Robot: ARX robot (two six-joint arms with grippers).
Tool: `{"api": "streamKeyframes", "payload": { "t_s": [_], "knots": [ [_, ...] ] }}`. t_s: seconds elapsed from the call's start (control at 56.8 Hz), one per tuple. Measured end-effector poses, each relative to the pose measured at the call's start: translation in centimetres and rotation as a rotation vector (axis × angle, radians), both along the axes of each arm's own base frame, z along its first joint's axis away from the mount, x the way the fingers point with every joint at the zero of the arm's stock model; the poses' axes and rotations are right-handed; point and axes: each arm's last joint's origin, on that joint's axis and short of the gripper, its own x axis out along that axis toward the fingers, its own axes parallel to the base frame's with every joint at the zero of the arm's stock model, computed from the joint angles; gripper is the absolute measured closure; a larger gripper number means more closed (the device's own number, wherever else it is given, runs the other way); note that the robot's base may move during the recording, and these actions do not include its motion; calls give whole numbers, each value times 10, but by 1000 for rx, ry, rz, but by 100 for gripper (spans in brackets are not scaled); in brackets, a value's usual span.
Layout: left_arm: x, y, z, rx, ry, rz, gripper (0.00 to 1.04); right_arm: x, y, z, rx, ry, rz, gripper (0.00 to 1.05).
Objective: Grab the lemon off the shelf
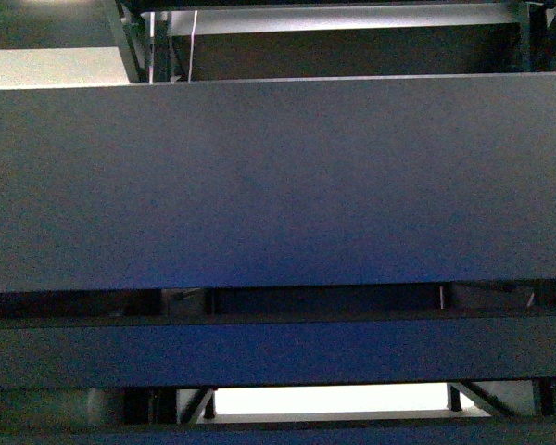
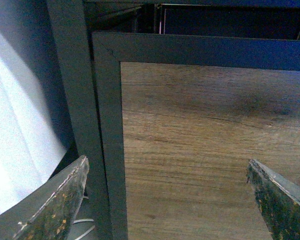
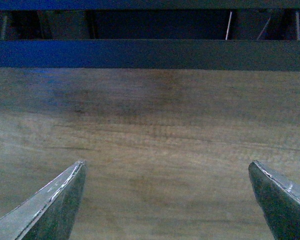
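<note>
Lemon: not located in any view. No yellow fruit is shown, so its place on the shelf (image 1: pixel 278 185) cannot be told.

Shelf: black-framed rack. In the front view most of the picture is filled by one broad dark deck. A thinner dark rail (image 1: pixel 278 352) is seen below it, with a dark gap above and a bright gap beneath. Neither arm is shown in that view.

Left gripper (image 2: pixel 167 162): fingers spread wide, nothing held between them. It is held over a wood-grain panel (image 2: pixel 205 150), near the corner where the dark frame border (image 2: pixel 109 130) turns. A pale white sheet (image 2: pixel 15 150) is seen beyond the frame's upright.

Right gripper (image 3: pixel 166 164): fingers likewise spread wide, nothing held. A similar wood-grain surface is seen beneath, bounded further on by a dark crossbar (image 3: pixel 150 54).

Step in hand, as judged: search and approach; the grasp is not yet begun.

Handling notes:
- The fruit is to be found before any reach is committed. Because the front camera is blocked by the deck, a level must be brought into view where contents are shown.
- The nearer arm is to be chosen once the fruit is sighted.
- A wide opening is advised for a rounded fruit.
- The jaws are to be brought across its middle and closed gently, since the rind is likely to slip.
- Frame members are to be cleared on entry and on withdrawal.
</note>
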Motion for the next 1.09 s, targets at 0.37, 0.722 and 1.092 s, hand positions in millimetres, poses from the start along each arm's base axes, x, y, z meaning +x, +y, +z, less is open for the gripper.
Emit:
{"api": "streamKeyframes", "payload": {
  "t_s": [0.37,0.722,1.092],
  "knots": [
    [0,0,0,0,-1,-2,8,0,0,0,0,0,0,7],
    [0,0,0,0,-1,-2,8,0,0,0,0,0,0,7],
    [0,0,0,0,-1,-1,8,0,0,0,0,0,0,7]
  ]
}}
